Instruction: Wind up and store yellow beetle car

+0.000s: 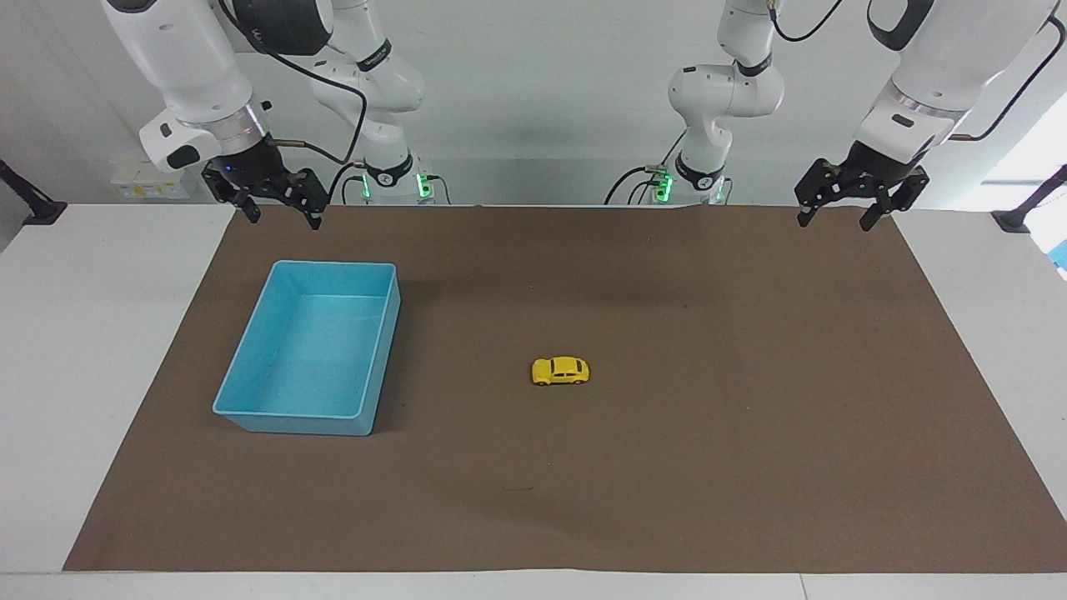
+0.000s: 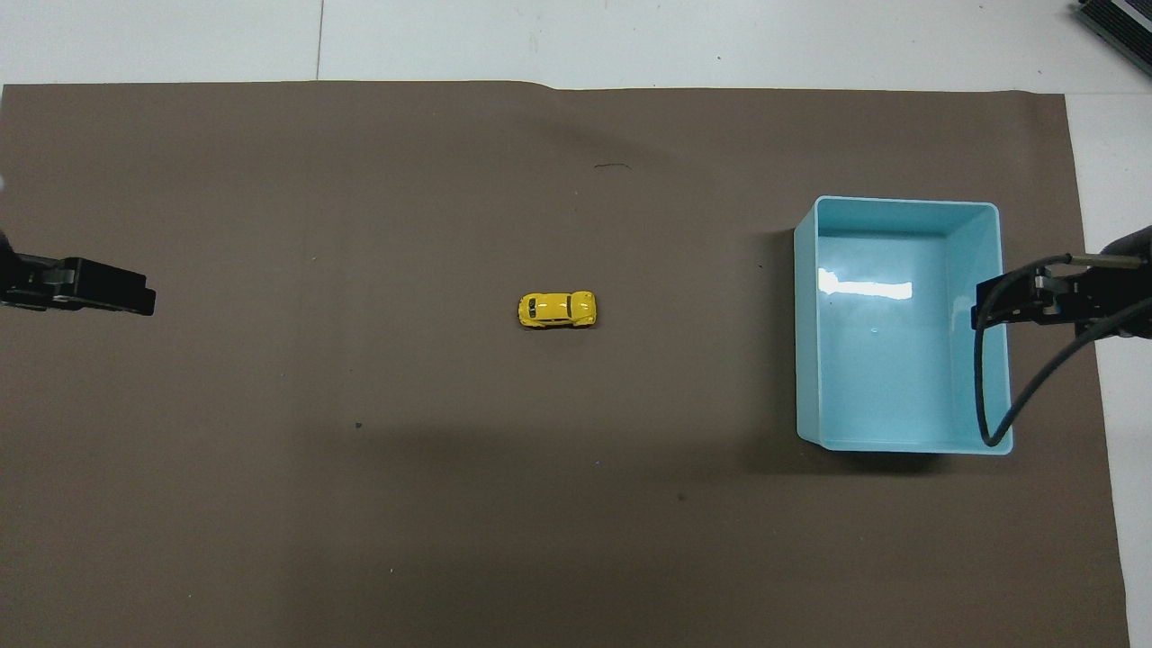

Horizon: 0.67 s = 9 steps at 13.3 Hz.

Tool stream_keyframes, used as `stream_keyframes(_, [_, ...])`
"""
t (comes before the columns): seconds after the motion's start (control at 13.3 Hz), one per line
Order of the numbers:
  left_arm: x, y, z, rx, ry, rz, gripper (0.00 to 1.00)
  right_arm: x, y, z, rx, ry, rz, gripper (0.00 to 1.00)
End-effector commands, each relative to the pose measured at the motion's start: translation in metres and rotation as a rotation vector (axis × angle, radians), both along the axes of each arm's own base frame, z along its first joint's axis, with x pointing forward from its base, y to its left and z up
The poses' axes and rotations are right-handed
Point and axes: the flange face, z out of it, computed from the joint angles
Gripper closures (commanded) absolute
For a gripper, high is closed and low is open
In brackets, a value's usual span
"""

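The yellow beetle car (image 1: 560,371) (image 2: 557,310) stands on its wheels in the middle of the brown mat (image 1: 708,433), with nothing touching it. A light blue bin (image 1: 333,264) (image 2: 904,202) with nothing in it sits beside the car, toward the right arm's end of the table. My right gripper (image 1: 283,218) (image 2: 976,311) hangs open and holds nothing, raised over the mat's right-arm end by the bin. My left gripper (image 1: 834,223) (image 2: 144,301) hangs open and holds nothing over the mat's left-arm end, well away from the car.
The mat covers most of the white table (image 1: 92,333). Black clamp mounts (image 1: 33,208) sit at both ends of the table near the robots. A cable (image 2: 1017,387) loops from the right wrist over the bin's outer wall.
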Motion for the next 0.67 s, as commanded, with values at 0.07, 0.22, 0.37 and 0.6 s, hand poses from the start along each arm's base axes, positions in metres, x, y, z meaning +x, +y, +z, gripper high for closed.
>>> stream_keyframes(0.07, [-0.0062,0.0044,0.0037,0.014,0.007,-0.010,0.00,0.0014,-0.0022,0.0010,0.021,0.002,0.018,0.00])
stream_keyframes(0.22, [-0.0057,0.0052,0.0048,0.013,0.001,-0.008,0.00,0.0014,-0.0022,0.0010,0.021,0.002,0.020,0.00])
stream_keyframes(0.37, [-0.0046,0.0052,0.0046,0.013,-0.004,-0.008,0.00,0.0014,-0.0022,0.0010,0.021,0.002,0.018,0.00])
stream_keyframes(0.6, [-0.0041,0.0043,0.0050,0.013,-0.009,-0.009,0.00,0.0014,-0.0022,0.0010,0.021,0.002,0.018,0.00])
